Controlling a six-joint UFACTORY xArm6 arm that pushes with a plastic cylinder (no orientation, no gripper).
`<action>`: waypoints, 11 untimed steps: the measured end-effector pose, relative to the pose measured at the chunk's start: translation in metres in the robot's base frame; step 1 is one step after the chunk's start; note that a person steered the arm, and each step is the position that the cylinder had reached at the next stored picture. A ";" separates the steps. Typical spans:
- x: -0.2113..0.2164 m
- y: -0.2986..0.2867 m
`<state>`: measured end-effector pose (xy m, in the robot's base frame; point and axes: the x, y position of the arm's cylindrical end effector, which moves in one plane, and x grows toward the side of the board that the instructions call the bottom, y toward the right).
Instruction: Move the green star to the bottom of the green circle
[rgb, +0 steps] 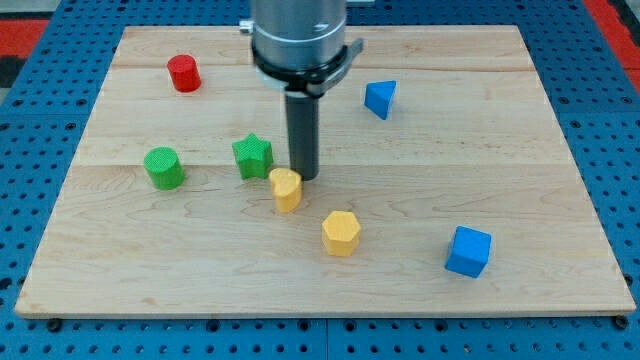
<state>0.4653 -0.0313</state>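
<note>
Nearest, a blue cube (468, 250) and yellow hexagon (341, 232) sit on the wooden surface (560, 150). Further back, my tip (304, 177) stands just beside another yellow block (286, 188), grasping nothing. Leftward, the green star (252, 155) lies right of the green circle (164, 167). Farthest are a blue triangle (380, 98) and red cylinder (184, 73).

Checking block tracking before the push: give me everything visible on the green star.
The green star is a small, solid, matte block, plastic by its look, with a star-shaped top face and ridged sides. It stands flat on the wooden board, left of centre. The green circle lies apart to the view's left; my tip is just to its right, with a small gap. Nothing visibly touches it but the board.
</note>
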 end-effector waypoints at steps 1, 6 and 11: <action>0.022 -0.023; -0.062 -0.024; -0.010 -0.051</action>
